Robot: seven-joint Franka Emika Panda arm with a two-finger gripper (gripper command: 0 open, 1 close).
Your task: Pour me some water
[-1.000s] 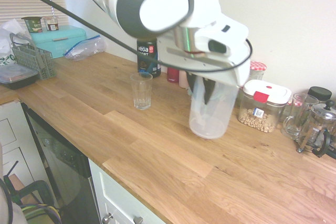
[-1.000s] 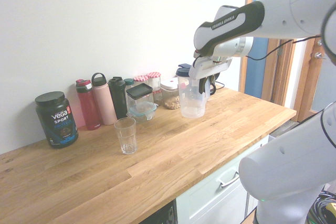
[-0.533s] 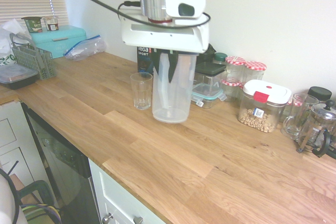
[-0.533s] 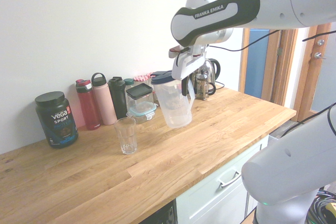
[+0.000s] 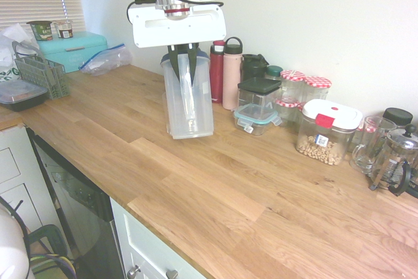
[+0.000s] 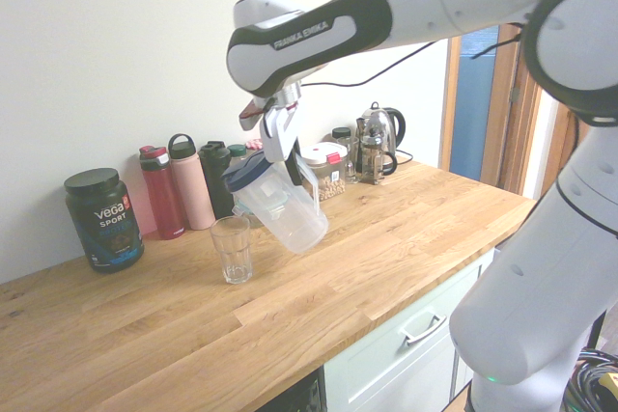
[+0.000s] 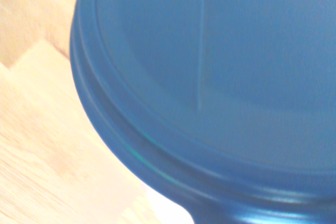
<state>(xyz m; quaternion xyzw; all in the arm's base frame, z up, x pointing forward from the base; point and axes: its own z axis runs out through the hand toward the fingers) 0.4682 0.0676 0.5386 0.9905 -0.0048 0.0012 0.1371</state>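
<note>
The gripper (image 6: 280, 134) is clenched on the handle of the clear pitcher (image 6: 281, 202), which is held clear of the counter and tipped, its blue lid (image 6: 247, 172) leaning toward the drinking glass (image 6: 232, 249). In the second exterior view the glass is seen just beside the pitcher, at about 8 o'clock from it; in the first exterior view it is hidden behind the pitcher (image 5: 187, 96).

A spill is the likeliest fault: the lid edge appears to sit above and a little to one side of the glass mouth, so water could be sent onto the wood if the tilt is deepened before the spout is lined up. The glass could also be knocked over by the pitcher's lower wall (it stands close). How much water is inside cannot be told.

The wooden countertop (image 6: 386, 229) is long and level. Bottles (image 6: 189, 180), a protein tub (image 6: 103, 218), storage jars (image 5: 328, 131) and a kettle (image 6: 379, 132) are ranged along the white wall, at 12 o'clock from the glass.
</note>
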